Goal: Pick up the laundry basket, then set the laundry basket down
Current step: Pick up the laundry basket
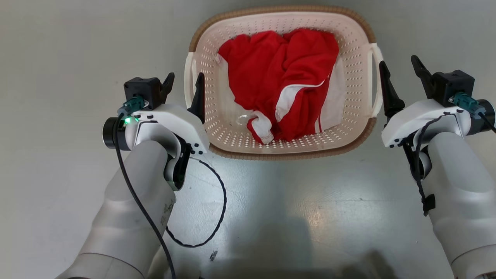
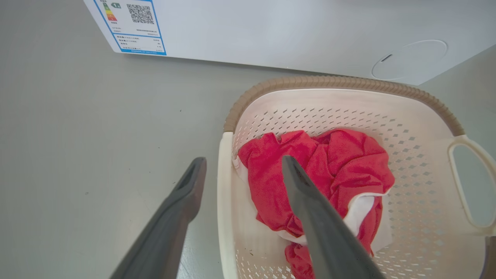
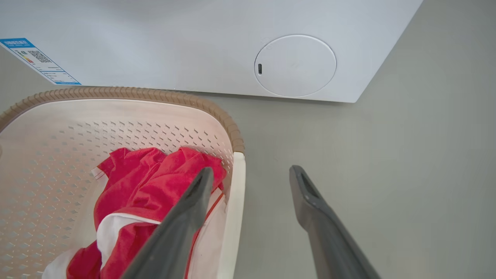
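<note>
Where the laundry basket (image 1: 354, 77) sits, washing machine (image 2: 271, 31) behind, red garment (image 1: 279, 69) inside.

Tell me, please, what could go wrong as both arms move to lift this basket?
Both jaws stand open over the white handles; an uneven grip could tilt the laundry basket and spill the red garment.
The inner left finger hangs beside that garment and might pinch it.
The washing machine stands close behind.
</note>
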### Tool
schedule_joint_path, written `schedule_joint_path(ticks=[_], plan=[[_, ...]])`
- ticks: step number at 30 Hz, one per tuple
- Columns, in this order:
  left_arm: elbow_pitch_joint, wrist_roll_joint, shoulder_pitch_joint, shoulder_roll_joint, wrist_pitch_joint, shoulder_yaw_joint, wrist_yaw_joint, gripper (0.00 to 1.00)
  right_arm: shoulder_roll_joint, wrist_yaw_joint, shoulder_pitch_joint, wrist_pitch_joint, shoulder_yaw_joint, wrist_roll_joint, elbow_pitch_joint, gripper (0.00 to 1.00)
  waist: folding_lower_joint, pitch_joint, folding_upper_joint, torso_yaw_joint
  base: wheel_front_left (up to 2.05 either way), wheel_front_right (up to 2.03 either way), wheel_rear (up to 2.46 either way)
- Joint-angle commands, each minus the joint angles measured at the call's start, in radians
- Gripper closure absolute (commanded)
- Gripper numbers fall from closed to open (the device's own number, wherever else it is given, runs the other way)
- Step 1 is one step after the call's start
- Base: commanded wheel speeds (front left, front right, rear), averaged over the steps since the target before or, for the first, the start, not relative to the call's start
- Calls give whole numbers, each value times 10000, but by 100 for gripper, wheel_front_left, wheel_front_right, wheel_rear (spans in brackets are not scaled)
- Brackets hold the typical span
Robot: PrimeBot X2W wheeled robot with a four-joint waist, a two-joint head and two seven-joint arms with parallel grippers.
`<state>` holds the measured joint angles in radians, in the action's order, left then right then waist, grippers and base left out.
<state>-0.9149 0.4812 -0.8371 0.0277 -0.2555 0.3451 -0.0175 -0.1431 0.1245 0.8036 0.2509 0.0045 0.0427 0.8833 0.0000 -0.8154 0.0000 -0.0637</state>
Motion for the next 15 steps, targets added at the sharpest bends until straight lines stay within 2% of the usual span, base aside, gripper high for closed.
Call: schedule_joint_path(ticks=[1, 15], plan=[[79, 45, -77, 225, -63, -86, -85, 0, 117, 62, -152, 107, 201, 14, -89, 0, 0, -155, 0, -20, 0, 0, 0], [-679, 150, -834, 225, -63, 159, -332, 0, 175, 62, 211, 108, 327, 51, -24, 0, 0, -847, 0, 42, 0, 0, 0]])
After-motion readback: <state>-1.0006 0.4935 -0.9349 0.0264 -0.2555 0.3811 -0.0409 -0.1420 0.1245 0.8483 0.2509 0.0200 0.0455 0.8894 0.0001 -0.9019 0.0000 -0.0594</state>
